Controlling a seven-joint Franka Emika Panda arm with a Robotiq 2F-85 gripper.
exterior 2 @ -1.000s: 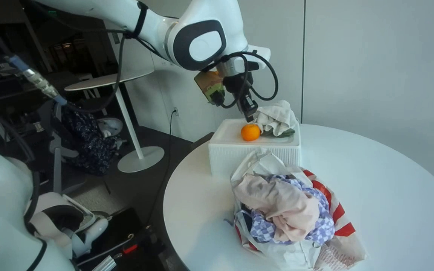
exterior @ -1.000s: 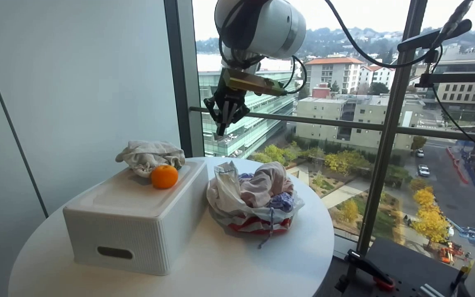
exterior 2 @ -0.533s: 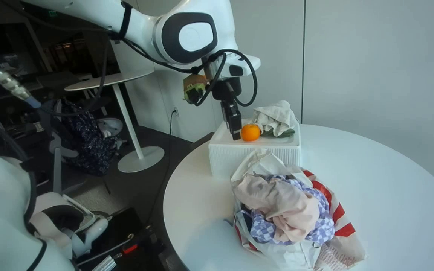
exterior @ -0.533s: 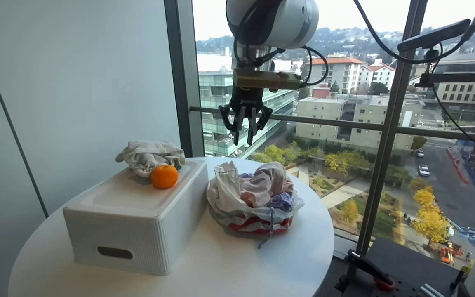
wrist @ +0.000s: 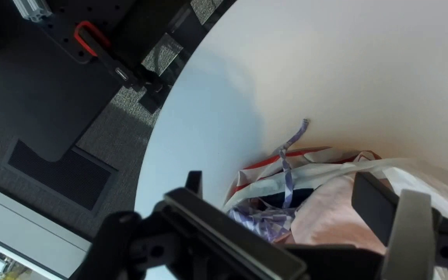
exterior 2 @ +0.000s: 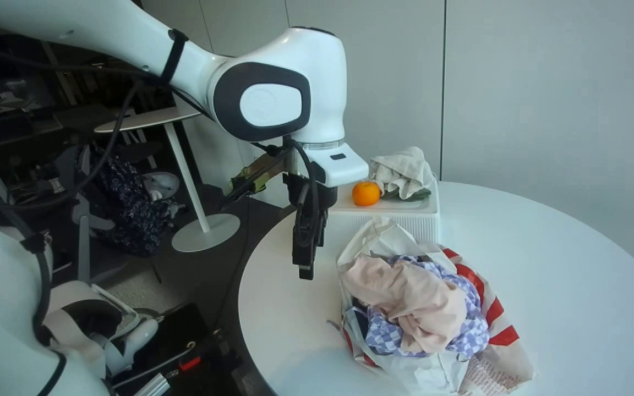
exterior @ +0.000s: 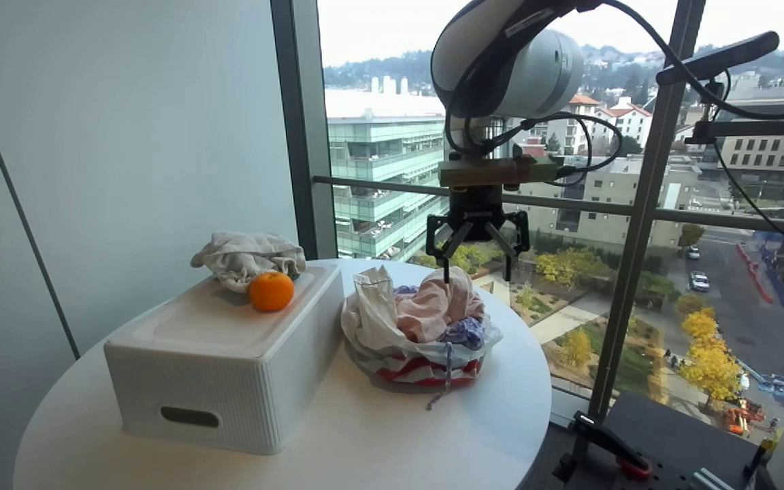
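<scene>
Your fingers (wrist: 375,206) spread wide, empty, near bag (exterior 2: 441,369); spread looks ready, grip on pink cloth (exterior 2: 416,305) inside not yet made.

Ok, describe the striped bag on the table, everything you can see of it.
The bag is white with broad red stripes, thin and crumpled like plastic or paper, with small reddish print on one flared part. Its mouth gapes upward, the sides slumped around a pale pink cloth and a purple-and-white checked cloth; a checked strap hangs over the rim. It sits on the round white table beside the ribbed box; whether the two touch is unclear. The open jaws hang nearby, clear of it.
</scene>
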